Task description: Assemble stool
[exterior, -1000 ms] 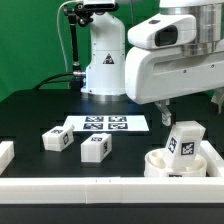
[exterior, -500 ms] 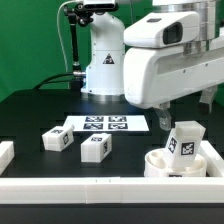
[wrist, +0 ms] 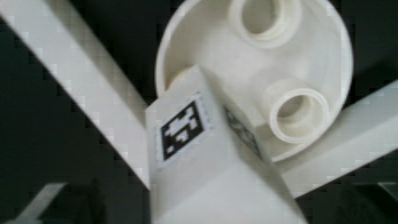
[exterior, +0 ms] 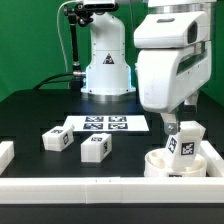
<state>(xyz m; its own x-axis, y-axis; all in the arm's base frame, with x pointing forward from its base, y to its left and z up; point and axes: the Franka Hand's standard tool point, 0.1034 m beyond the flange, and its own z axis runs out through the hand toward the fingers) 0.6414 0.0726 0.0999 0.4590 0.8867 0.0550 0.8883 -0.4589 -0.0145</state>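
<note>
The leg (exterior: 186,143) stands upright on the seat (exterior: 160,166), long axis vertical, at the exterior view's right, close to the white rim (exterior: 100,186). The gripper (exterior: 170,125) hangs just beside the leg's top, toward the exterior view's left. It is spread, not pinching. Only the wrist view shows the seat's two open sockets (wrist: 294,108) (its fingers show at the bottom corners there).

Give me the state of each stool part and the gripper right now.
Seat: flat on the table, one leg standing in it.
Standing leg: upright in the seat.
Loose leg nearest seat: lying on table, unattached.
Other loose leg: lying on table, unattached.
Gripper: close beside the standing leg, open.
</note>
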